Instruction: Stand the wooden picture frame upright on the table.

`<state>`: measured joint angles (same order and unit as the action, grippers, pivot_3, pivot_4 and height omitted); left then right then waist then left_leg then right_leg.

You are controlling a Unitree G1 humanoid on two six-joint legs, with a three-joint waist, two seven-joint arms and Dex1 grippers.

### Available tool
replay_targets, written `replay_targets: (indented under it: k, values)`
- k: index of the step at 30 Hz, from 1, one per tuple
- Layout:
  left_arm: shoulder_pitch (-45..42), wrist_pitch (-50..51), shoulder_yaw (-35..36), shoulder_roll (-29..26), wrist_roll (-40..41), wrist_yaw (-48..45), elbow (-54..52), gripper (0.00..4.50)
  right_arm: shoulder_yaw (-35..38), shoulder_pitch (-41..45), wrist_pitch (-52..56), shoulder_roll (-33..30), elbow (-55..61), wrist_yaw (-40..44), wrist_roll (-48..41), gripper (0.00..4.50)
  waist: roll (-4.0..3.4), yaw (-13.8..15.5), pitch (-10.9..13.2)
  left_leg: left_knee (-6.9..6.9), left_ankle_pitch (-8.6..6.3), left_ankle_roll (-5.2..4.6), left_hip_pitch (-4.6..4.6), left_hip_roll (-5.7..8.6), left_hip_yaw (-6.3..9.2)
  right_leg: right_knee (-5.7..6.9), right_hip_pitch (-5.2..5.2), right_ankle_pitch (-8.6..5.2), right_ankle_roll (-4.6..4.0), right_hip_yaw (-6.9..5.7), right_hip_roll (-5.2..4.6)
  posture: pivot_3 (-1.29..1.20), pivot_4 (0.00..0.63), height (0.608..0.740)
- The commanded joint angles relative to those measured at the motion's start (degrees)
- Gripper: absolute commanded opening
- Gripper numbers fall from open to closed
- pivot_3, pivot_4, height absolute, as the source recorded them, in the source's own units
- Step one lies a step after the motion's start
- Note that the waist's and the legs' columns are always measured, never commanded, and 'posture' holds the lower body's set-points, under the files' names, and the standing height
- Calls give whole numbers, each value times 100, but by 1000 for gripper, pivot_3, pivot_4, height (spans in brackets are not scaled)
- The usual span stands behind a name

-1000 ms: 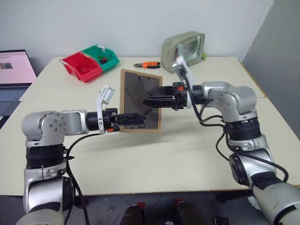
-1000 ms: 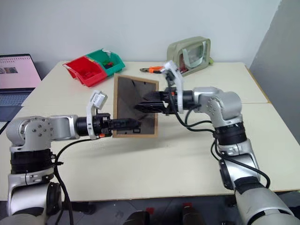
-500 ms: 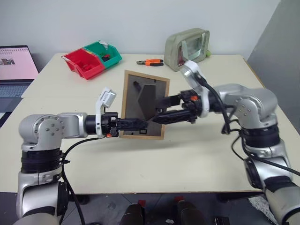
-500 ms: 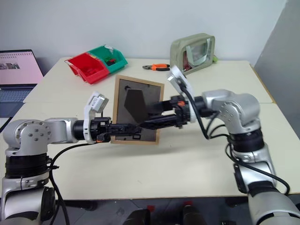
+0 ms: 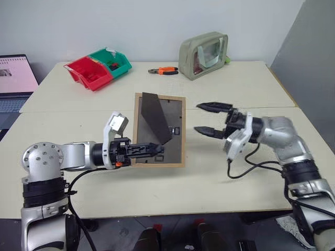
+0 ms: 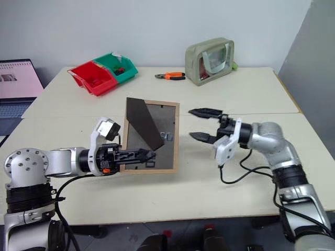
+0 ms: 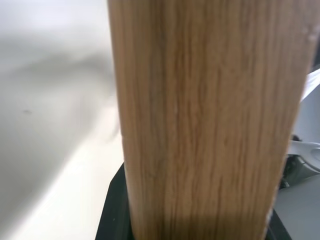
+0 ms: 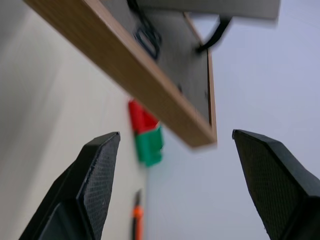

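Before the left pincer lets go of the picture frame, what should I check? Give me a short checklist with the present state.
1. Left pincer grips the wooden picture frame at its left edge: ok.
2. Fold-out stand swung out from the back: ok.
3. Stand foot resting on the table: not yet.
4. Right pincer open and apart from the frame: ok.
5. Frame bottom edge on the table: not yet.

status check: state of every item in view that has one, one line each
wooden picture frame: upright, back facing camera, stand folded out, left edge held
left claw: shut on the frame's left edge
right claw: open, clear of the frame
pouch: standing at the table's far edge
laptop: open, screen lit
pliers: lying flat
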<state>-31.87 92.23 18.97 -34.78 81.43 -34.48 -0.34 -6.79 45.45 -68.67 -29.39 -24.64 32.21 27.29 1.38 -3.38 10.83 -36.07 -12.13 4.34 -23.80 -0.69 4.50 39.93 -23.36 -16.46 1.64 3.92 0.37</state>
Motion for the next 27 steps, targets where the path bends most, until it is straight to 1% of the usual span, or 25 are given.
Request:
replay_targets:
  k: [1,3,5,7,8,9,10,11,12,14,15,16,17,19,22,23,24,26,27]
  values:
    - [-75,-124,-173,80,1047,661,-14,846,36,610,-617,379,-573,-1514,1298,3796,0,3,0,-1,3,4,0,-1,2,3,0,0,-1,1,0,0,150,740]
    - [53,-355,-398,16,1552,1024,-111,846,-104,933,-579,562,-783,-2258,1920,3796,0,10,0,-2,4,6,0,-2,6,6,0,0,-2,1,-1,0,150,740]
    - [170,-597,-592,-100,1989,1337,-188,846,-245,1205,-609,666,-965,-2803,2246,3796,0,14,0,-3,5,8,1,-5,7,6,0,0,-3,2,-4,0,150,740]
    - [308,-843,-754,-275,2377,1590,-270,846,-376,1448,-706,699,-1179,-3189,2340,3419,1,14,0,-3,5,8,1,-4,9,5,0,0,-4,1,-11,0,150,740]
    - [396,-996,-822,-400,2600,1731,-296,846,-426,1526,-751,668,-1242,-3388,2400,3328,1,15,-1,-2,5,8,1,-3,9,5,1,-1,-5,0,-16,0,150,740]
    - [491,-1143,-865,-527,2798,1856,-321,1189,-480,1576,-807,620,-1299,-3549,2453,3049,1,14,-1,-2,5,8,1,-1,9,5,1,-1,-5,0,-17,0,150,740]
    - [569,-1278,-908,-635,2953,1954,-359,1533,-515,1593,-854,555,-1308,-3716,2528,2875,1,14,-1,-2,5,7,1,-1,9,5,2,-1,-6,1,-20,0,150,740]
    - [650,-1394,-924,-728,3070,2009,-380,1634,-550,1595,-922,481,-1329,-3839,2557,2678,1,14,-1,-2,5,7,1,1,9,5,3,-1,-6,2,-24,0,150,740]
    - [720,-1482,-927,-803,3126,2041,-411,1911,-578,1579,-1005,407,-1329,-3935,2571,2452,1,14,-1,-3,5,7,1,3,8,5,3,-1,-6,1,-25,0,150,740]
    - [829,-1648,-924,-909,3157,2066,-477,2231,-671,1571,-1155,289,-1404,-4048,2499,2083,3,34,-1,-3,5,5,1,7,9,5,5,-1,-6,1,-28,0,150,740]
    - [862,-1725,-926,-942,3157,2085,-509,2510,-724,1581,-1202,247,-1461,-4079,2449,1802,4,47,-2,-4,5,4,0,8,11,4,6,-1,-6,-2,-27,0,150,740]
    - [893,-1802,-886,-980,3157,2092,-517,2665,-793,1615,-1259,209,-1616,-4052,2290,1635,5,48,-2,-4,5,3,1,10,11,4,7,-1,-6,-3,-27,0,150,740]
    - [915,-1867,-868,-1007,3157,2095,-530,2981,-843,1643,-1303,179,-1732,-4037,2180,1360,5,45,-2,-4,5,0,3,12,10,4,10,-1,-6,-2,-27,0,150,740]
    - [996,-1961,-789,-1120,3157,2076,-583,3402,-912,1711,-1345,121,-1948,-4021,2040,1055,5,26,-2,-4,5,-4,6,15,8,5,12,-1,-6,-1,-26,0,150,740]
    - [1146,-2119,-455,-1392,3157,2050,-643,4039,-1172,1900,-1253,192,-2901,-3409,1071,849,5,-20,-2,-4,5,-4,7,14,9,5,12,-1,-6,-2,-23,0,150,740]
    - [1217,-2233,-111,-1614,3157,2084,-555,4273,-1133,1858,-732,414,-3176,-2437,112,842,5,-45,-2,-2,4,-5,11,13,2,6,12,-1,-7,3,-21,0,150,740]
    - [1267,-2324,119,-1756,3157,2119,-511,4449,-1114,1817,-357,554,-3320,-1726,-595,842,14,-82,1,-1,2,-8,12,12,4,6,13,0,-7,2,-18,0,150,740]
    - [1407,-2537,624,-2060,3157,2222,-459,4500,-940,1670,637,868,-3207,-180,-1994,842,33,-175,10,3,-4,-18,28,-3,4,5,25,3,-19,1,-3,0,150,740]
    - [1476,-2636,811,-2167,3157,2293,-469,4500,-893,1619,919,943,-3080,307,-2391,842,33,-184,10,4,-4,-19,28,-12,7,3,23,8,-28,-1,6,0,150,740]
